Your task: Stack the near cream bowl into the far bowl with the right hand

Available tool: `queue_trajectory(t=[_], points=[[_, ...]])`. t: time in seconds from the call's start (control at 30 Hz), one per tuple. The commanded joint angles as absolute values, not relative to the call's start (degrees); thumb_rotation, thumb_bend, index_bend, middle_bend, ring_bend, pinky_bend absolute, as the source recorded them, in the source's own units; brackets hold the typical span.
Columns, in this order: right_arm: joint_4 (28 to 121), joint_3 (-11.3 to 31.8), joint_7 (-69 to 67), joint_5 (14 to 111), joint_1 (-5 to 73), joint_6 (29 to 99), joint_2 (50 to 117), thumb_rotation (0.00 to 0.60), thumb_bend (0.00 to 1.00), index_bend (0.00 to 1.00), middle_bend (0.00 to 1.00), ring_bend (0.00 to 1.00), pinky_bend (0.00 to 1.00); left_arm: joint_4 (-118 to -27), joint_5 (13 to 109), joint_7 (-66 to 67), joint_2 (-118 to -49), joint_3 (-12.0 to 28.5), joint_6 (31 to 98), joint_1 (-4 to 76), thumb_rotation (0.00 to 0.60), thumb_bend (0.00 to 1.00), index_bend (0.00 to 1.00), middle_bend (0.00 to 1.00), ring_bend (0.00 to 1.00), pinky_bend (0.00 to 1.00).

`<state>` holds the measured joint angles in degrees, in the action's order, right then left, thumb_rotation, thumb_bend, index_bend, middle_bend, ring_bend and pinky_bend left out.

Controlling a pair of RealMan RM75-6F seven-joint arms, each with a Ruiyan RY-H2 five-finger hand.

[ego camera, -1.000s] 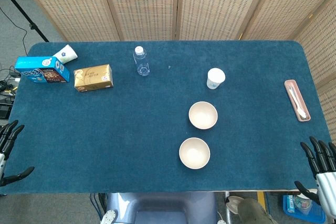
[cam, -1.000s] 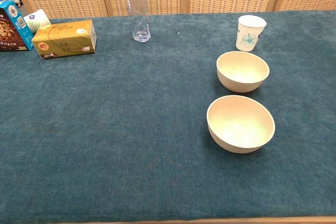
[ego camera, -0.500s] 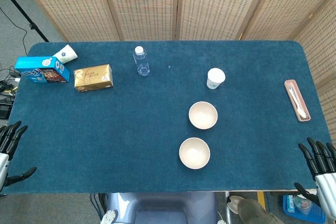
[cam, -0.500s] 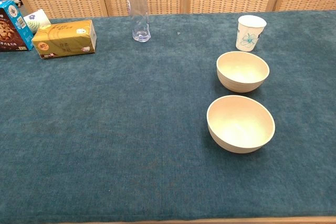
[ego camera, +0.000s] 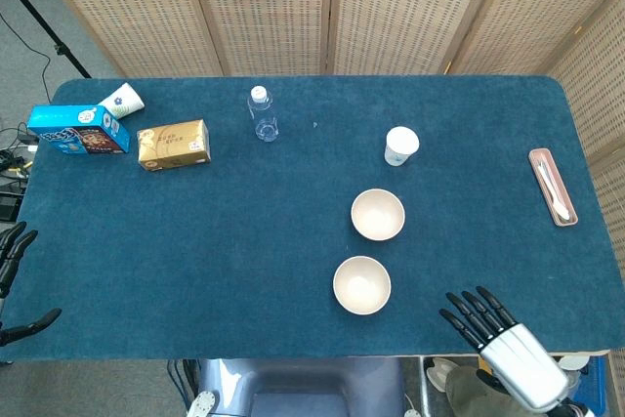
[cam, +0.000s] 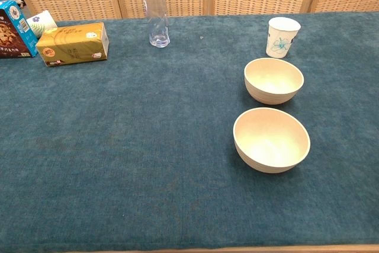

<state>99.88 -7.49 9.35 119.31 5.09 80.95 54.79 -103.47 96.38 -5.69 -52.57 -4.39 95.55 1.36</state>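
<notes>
Cream-coloured, the near bowl (ego camera: 361, 284) sits upright on the blue desk (ego camera: 195, 241) in the head view, just in front of the far bowl (ego camera: 378, 214); the right hand (ego camera: 498, 334) is at the desk's near edge with fingers (ego camera: 467, 312) spread and holding nothing, and the left hand (ego camera: 12, 271) at the left edge also has its fingers apart. In the chest view the near bowl (cam: 271, 140) and far bowl (cam: 273, 80) stand close but apart, and no hand shows there.

Clear water bottle (ego camera: 262, 113) upright at the far edge, blue box (ego camera: 77, 130) beside gold tissue box (ego camera: 174, 144), paper cup (ego camera: 400, 145), pink tray (ego camera: 553, 186) far right
</notes>
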Motion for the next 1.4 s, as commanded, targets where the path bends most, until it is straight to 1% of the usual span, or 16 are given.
queue_trajectory(t=[0.03, 0.17, 0.27, 0.37, 0.5, 0.6, 0.77, 0.87, 1.0, 1.1, 1.17, 1.23, 1.3, 1.33, 1.4], points=[[106.0, -6.2, 14.7, 115.9, 9.7, 71.8, 56.5, 0.600, 0.00, 0.12, 0.04, 0.00, 0.00, -103.0, 97.2, -6.1, -52.6, -4.4, 96.2, 0.9, 0.600, 0.00, 0.00, 0.00, 0.00, 0.00], [109.3, -3.9, 19.4, 111.6, 12.2, 65.5, 59.4, 0.600, 0.00, 0.15, 0.07, 0.01, 0.01, -102.5, 97.5, -7.1, -52.6, -4.3, 95.9, 0.9, 0.600, 0.00, 0.00, 0.00, 0.00, 0.00], [111.6, -2.8, 23.2, 108.9, 13.3, 62.2, 61.6, 0.600, 0.00, 0.17, 0.10, 0.04, 0.03, -102.3, 97.1, -7.4, -52.6, -3.9, 95.5, 1.1, 0.600, 0.00, 0.00, 0.00, 0.00, 0.00], [113.5, -1.0, 28.6, 105.6, 14.9, 58.3, 65.5, 0.600, 0.00, 0.19, 0.11, 0.06, 0.05, -102.2, 96.9, -7.8, -52.6, -3.7, 95.1, 1.3, 0.600, 0.00, 0.00, 0.00, 0.00, 0.00], [113.1, 2.2, 33.5, 97.7, 17.3, 53.5, 70.8, 0.600, 0.00, 0.21, 0.14, 0.12, 0.12, -102.0, 96.9, -8.4, -52.6, -3.5, 95.2, 1.1, 0.600, 0.00, 0.00, 0.00, 0.00, 0.00], [111.6, 3.3, 34.7, 94.3, 18.4, 52.1, 73.6, 0.600, 0.01, 0.23, 0.17, 0.16, 0.17, -101.8, 96.8, -8.9, -52.5, -3.3, 95.5, 0.9, 0.600, 0.00, 0.00, 0.00, 0.00, 0.00], [108.2, 4.3, 37.4, 90.5, 19.9, 51.7, 78.8, 0.600, 0.05, 0.26, 0.20, 0.20, 0.21, -101.7, 96.7, -9.9, -52.4, -3.0, 95.4, 0.9, 0.600, 0.00, 0.00, 0.00, 0.00, 0.00], [106.3, 4.8, 39.2, 88.1, 20.8, 51.5, 81.5, 0.600, 0.08, 0.29, 0.24, 0.23, 0.24, -101.5, 96.8, -10.3, -52.3, -2.9, 95.5, 0.8, 0.600, 0.00, 0.00, 0.00, 0.00, 0.00], [103.5, 4.8, 41.0, 86.6, 21.6, 52.8, 84.6, 0.600, 0.10, 0.36, 0.32, 0.33, 0.32, -101.2, 96.8, -11.3, -52.1, -2.7, 95.8, 0.7, 0.600, 0.00, 0.00, 0.00, 0.00, 0.00], [100.3, 4.6, 41.0, 88.3, 21.8, 55.3, 86.4, 0.600, 0.11, 0.44, 0.40, 0.41, 0.39, -101.1, 96.5, -12.2, -51.9, -2.5, 95.8, 0.6, 0.600, 0.00, 0.00, 0.00, 0.00, 0.00], [97.9, 4.2, 40.0, 89.5, 21.9, 56.8, 87.5, 0.600, 0.13, 0.49, 0.44, 0.46, 0.43, -100.9, 96.4, -12.7, -51.8, -2.5, 95.7, 0.6, 0.600, 0.00, 0.00, 0.00, 0.00, 0.00], [95.8, 3.6, 38.2, 90.0, 21.9, 57.7, 88.3, 0.600, 0.20, 0.54, 0.50, 0.52, 0.47, -100.9, 96.4, -12.9, -51.7, -2.4, 95.6, 0.6, 0.600, 0.00, 0.00, 0.00, 0.00, 0.00], [94.2, 3.0, 36.4, 90.8, 22.0, 58.5, 88.8, 0.600, 0.29, 0.57, 0.53, 0.56, 0.48, -100.9, 96.5, -13.0, -51.7, -2.4, 95.5, 0.6, 0.600, 0.00, 0.00, 0.00, 0.00, 0.00], [93.4, 2.7, 35.6, 91.3, 22.0, 59.0, 89.0, 0.600, 0.33, 0.58, 0.54, 0.57, 0.49, -100.9, 96.6, -13.1, -51.7, -2.4, 95.5, 0.6, 0.600, 0.00, 0.00, 0.00, 0.00, 0.00], [91.9, 2.2, 34.3, 92.8, 22.1, 60.3, 89.3, 0.600, 0.38, 0.58, 0.56, 0.59, 0.49, -100.8, 96.5, -13.2, -51.6, -2.4, 95.4, 0.6, 0.600, 0.00, 0.00, 0.00, 0.00, 0.00]])
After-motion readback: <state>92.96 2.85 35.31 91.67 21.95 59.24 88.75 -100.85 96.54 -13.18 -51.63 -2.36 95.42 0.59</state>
